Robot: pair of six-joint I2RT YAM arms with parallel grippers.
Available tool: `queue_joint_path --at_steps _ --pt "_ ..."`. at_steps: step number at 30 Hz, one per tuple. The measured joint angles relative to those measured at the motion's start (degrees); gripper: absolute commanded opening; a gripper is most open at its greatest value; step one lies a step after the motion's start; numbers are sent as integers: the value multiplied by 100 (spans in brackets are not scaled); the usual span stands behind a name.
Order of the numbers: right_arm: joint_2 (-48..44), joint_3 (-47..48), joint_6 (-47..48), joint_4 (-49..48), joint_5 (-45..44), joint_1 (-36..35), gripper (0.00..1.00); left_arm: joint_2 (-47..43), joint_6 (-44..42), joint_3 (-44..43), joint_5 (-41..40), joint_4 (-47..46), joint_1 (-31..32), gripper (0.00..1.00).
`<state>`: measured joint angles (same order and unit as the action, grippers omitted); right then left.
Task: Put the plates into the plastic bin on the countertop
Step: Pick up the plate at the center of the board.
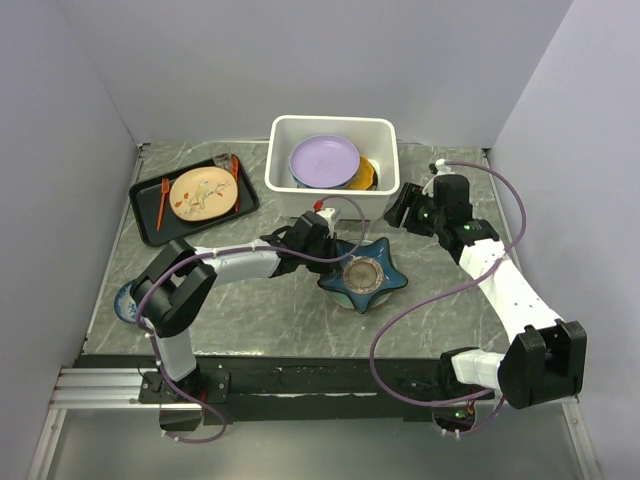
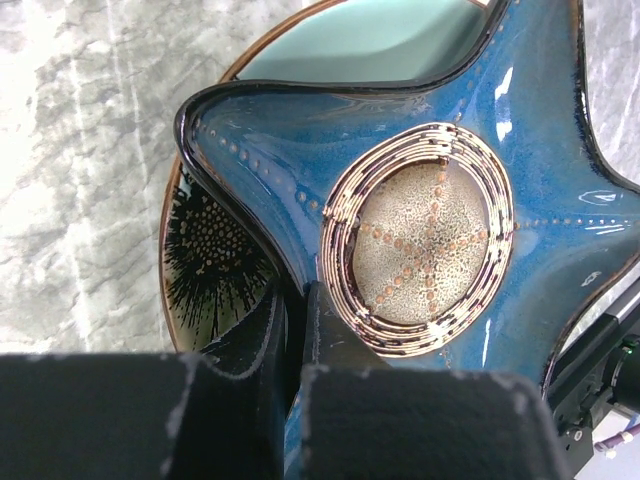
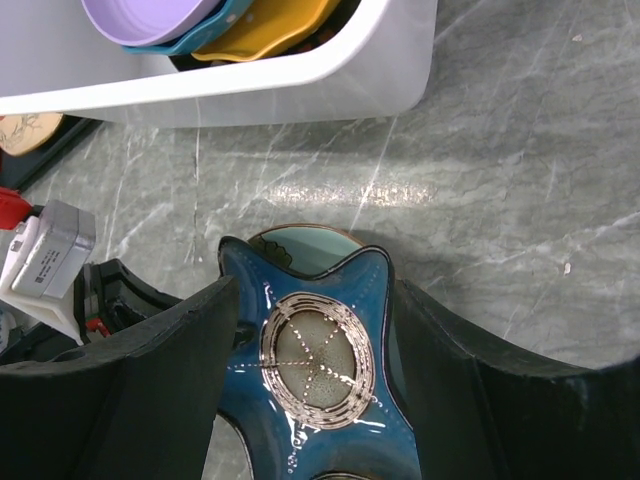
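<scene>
Right, the navy star-shaped plate (image 2: 430, 230) sits in the middle of the grey marble countertop (image 1: 260, 310), just near of the white plastic bin (image 1: 335, 121). It's not lying flat on the stone: it rests on a pale green plate (image 2: 350, 40) with a brown rim and a dark spiky flower, which peeks out at its far and left sides.

The left gripper (image 2: 293, 340) is on the star's left edge, its two black fingers pressed close together with the plate's dark rim pinched between them. In the overhead view that arm reaches in from the left, low over the counter.

The right gripper (image 1: 405, 208) hangs to the far right of the star, beside the bin's right wall. Its fingers (image 3: 160, 380) are spread wide and hold nothing, and its wrist view frames the star between them from above.

Inside the bin, a lavender plate (image 1: 325, 160) lies on top, with a teal plate (image 3: 215, 25) and an orange plate (image 1: 366, 175) showing under it towards the right.

Far left there's a black tray (image 1: 150, 225) carrying a beige plate (image 1: 203, 192) and an orange fork (image 1: 162, 203). A small blue bowl (image 1: 124, 300) sits at the counter's near-left edge, partly hidden behind the left arm.
</scene>
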<state>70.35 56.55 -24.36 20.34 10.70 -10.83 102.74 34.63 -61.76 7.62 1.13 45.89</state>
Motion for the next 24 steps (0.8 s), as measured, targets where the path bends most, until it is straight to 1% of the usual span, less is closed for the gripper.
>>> queue_joint_path --at_steps 17,24 --pt "46 -37 7 -33 256 2 72 -518 7 68 -310 780 -7 1" --pt "109 -37 9 -101 374 15 72 -909 11 70 -470 1123 -7 1"
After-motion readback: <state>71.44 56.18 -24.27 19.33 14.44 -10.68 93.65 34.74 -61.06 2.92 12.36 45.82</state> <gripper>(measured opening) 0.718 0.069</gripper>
